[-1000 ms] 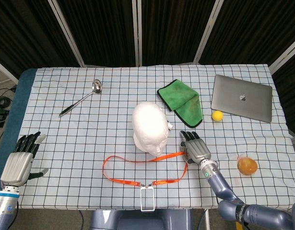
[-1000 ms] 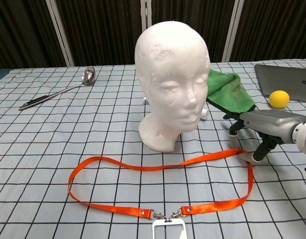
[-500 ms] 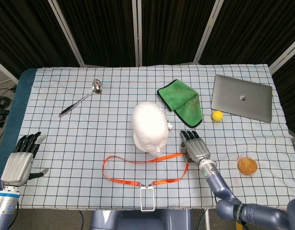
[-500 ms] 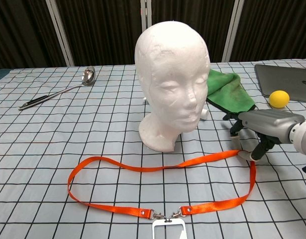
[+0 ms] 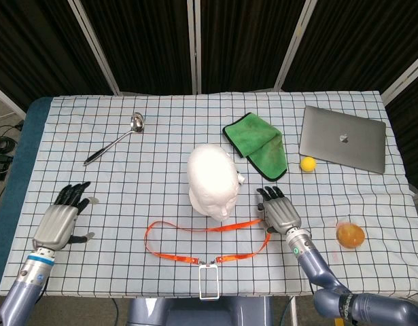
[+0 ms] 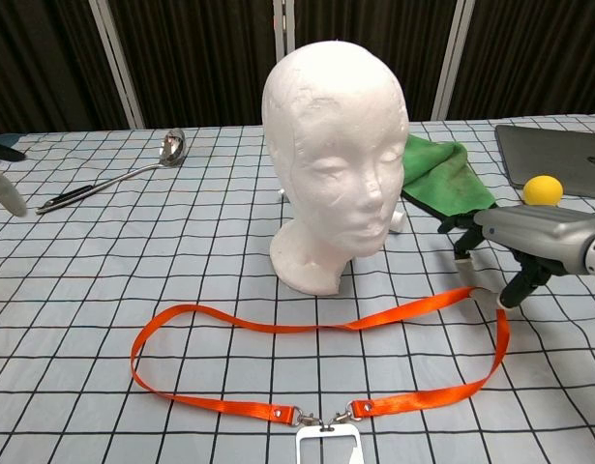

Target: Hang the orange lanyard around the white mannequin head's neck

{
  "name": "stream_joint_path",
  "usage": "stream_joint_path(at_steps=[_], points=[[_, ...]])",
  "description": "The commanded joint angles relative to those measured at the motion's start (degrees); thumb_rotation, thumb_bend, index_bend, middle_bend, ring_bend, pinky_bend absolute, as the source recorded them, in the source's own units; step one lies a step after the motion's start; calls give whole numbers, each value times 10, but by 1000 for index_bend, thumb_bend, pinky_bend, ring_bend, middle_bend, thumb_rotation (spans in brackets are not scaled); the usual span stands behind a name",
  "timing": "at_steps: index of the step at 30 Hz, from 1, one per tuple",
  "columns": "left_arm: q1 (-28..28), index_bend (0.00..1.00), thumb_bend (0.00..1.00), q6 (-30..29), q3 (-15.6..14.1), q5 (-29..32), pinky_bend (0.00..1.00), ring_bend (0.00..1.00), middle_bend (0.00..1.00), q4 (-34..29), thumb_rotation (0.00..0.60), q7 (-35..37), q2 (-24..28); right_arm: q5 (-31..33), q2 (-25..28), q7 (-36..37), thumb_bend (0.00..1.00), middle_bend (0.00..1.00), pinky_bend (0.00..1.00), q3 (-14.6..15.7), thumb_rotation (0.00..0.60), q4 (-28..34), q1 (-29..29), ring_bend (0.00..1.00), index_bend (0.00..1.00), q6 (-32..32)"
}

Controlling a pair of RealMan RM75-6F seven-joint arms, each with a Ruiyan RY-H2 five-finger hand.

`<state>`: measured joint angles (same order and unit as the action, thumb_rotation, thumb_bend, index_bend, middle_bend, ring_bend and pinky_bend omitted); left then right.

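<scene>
The white mannequin head (image 5: 210,178) (image 6: 331,145) stands upright mid-table, its face toward the front edge. The orange lanyard (image 5: 202,228) (image 6: 278,327) lies flat in a long loop in front of it, with a clear badge holder (image 5: 209,282) (image 6: 328,445) clipped on at the table's front edge. My right hand (image 5: 278,212) (image 6: 529,242) is at the loop's right end and pinches the strap there between thumb and a finger, low over the cloth. My left hand (image 5: 62,217) (image 6: 2,179) hovers at the far left with its fingers spread, holding nothing, well away from the lanyard.
A metal ladle (image 5: 117,141) (image 6: 113,182) lies at the back left. Behind my right hand are a green cloth (image 5: 257,144) (image 6: 442,174), a yellow ball (image 5: 307,164) (image 6: 543,189) and a shut laptop (image 5: 343,138) (image 6: 558,155). An orange round object (image 5: 349,234) sits at the right.
My left hand has moved inward and forward from the table's left edge. My right hand shifted slightly right, pulling the lanyard's right end with it.
</scene>
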<state>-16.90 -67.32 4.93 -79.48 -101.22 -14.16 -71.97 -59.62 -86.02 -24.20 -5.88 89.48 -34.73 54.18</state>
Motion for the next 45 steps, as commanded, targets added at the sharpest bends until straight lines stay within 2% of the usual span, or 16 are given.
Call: stream_joint_path(at_steps=[1, 5, 10, 16, 24, 38, 45], points=[[-51, 454, 288, 60, 26, 39, 0, 0, 0, 3, 600, -3, -40, -3, 9, 5, 426, 87, 0, 1, 600, 11, 2, 0, 689, 1], [-93, 455, 357, 96, 43, 73, 0, 0, 0, 16, 600, -44, -89, -2, 16, 2, 426, 88, 0, 5, 600, 22, 3, 0, 692, 3], [-135, 467, 441, 116, 55, 149, 0, 0, 0, 33, 600, -129, -146, 4, 18, 1, 426, 90, 0, 7, 600, 25, 3, 0, 693, 4], [-173, 480, 442, 127, 53, 199, 0, 0, 0, 74, 600, -175, -204, 7, 18, 8, 427, 94, 0, 7, 600, 23, 3, 0, 693, 3], [-191, 501, 437, 137, 41, 209, 0, 0, 0, 121, 600, -163, -243, 7, 16, 9, 427, 95, 0, 7, 600, 21, -2, 0, 695, -1], [-201, 519, 437, 138, 26, 218, 0, 0, 0, 164, 600, -147, -278, 12, 11, 8, 427, 95, 0, 9, 600, 19, -9, 0, 695, -5], [-205, 627, 445, 137, 24, 229, 0, 0, 0, 166, 600, -147, -282, 10, 10, 13, 427, 96, 0, 10, 600, 18, -9, 0, 695, -5]])
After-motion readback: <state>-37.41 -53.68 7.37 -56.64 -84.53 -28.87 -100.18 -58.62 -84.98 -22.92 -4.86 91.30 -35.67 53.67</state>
